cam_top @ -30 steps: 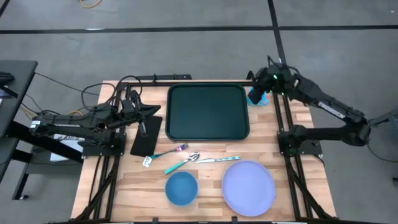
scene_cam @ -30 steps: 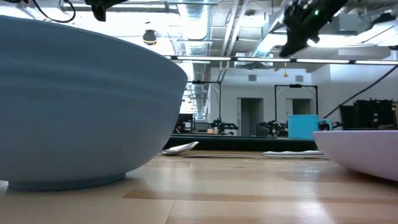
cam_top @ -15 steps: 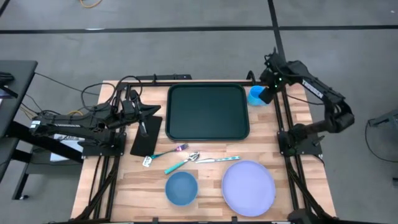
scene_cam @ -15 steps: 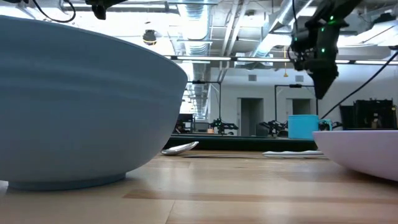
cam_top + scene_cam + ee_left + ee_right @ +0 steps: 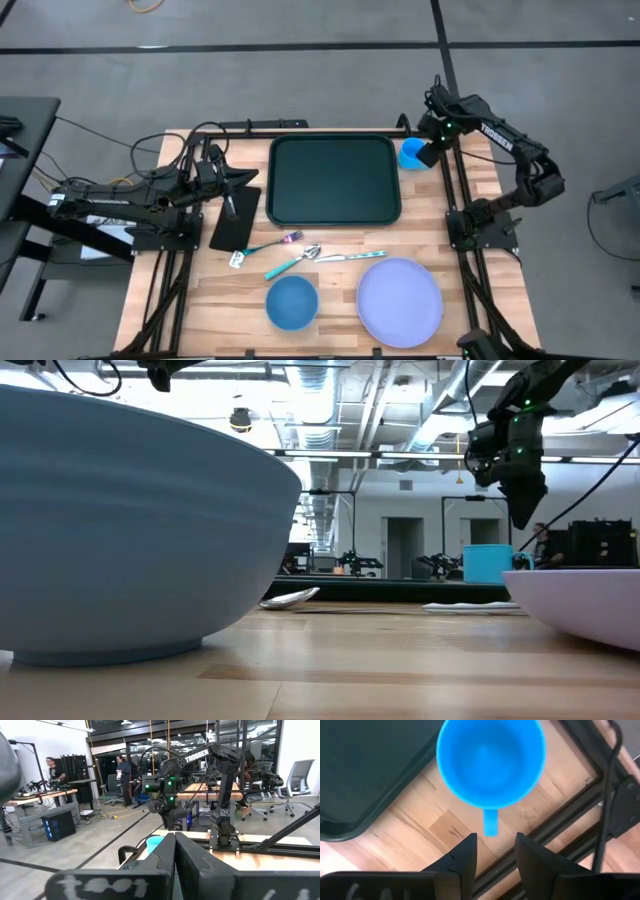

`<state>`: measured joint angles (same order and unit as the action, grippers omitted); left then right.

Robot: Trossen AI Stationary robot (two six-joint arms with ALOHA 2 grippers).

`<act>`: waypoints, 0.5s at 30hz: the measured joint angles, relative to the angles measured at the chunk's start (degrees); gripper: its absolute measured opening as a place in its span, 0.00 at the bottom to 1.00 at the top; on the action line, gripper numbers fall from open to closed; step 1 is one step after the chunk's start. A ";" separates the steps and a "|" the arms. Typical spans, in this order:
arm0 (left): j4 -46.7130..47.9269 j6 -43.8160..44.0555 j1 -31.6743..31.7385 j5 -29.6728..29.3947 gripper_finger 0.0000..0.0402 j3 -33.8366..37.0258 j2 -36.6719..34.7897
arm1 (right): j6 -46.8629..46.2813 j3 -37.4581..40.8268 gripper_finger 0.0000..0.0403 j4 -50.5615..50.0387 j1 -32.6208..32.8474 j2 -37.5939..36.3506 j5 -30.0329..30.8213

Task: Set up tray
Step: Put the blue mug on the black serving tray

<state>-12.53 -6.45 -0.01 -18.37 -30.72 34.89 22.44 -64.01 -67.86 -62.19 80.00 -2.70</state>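
Now, desk (image 5: 220, 300): a light wooden top on a black frame, carrying everything listed below.
Tray (image 5: 335, 180): dark green, rectangular with rounded corners and a raised rim; it lies flat at the middle of the desk's far edge, with nothing on it. In the right wrist view its corner (image 5: 365, 775) shows just beside the cup.
Cup (image 5: 413, 154): bright blue, upright, with a small handle; it stands on the desk just beside the tray's far right corner, near the desk's far right corner. In the low view it shows far off (image 5: 488, 563).
Right gripper (image 5: 428, 152): hangs above the cup, pointing down, not touching it. In the right wrist view the cup (image 5: 491, 762) and its handle lie ahead of the gap between the two dark fingers (image 5: 465, 857), which stand a little apart and hold nothing.
Left gripper (image 5: 228, 205): is held high at the desk's left edge, over a flat black piece (image 5: 234, 222); its fingers look pressed together in the left wrist view, with nothing between them.
Cutlery (image 5: 305, 255): a few pieces lie loosely together at the middle of the desk, on the near side of the tray.
Bowl (image 5: 292, 302): blue, round, at the desk's near edge.
Plate (image 5: 400, 301): lavender, round, at the near edge, right of the bowl.
Room: people stand by benches far behind the desk in the left wrist view.
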 joint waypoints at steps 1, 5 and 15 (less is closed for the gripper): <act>0.01 -0.01 0.00 0.00 0.00 0.00 0.00 | -0.32 0.00 0.31 -0.13 0.15 0.39 0.25; 0.08 -0.01 0.00 0.00 0.00 0.00 -0.02 | -1.46 0.00 0.33 -0.16 0.80 1.71 1.79; 0.19 -0.01 0.00 0.00 0.00 -0.02 0.00 | -4.11 0.00 0.49 0.11 1.04 1.80 2.76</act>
<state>-12.34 -6.46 -0.01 -18.37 -30.74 34.89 18.34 -64.01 -67.75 -61.14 81.80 0.06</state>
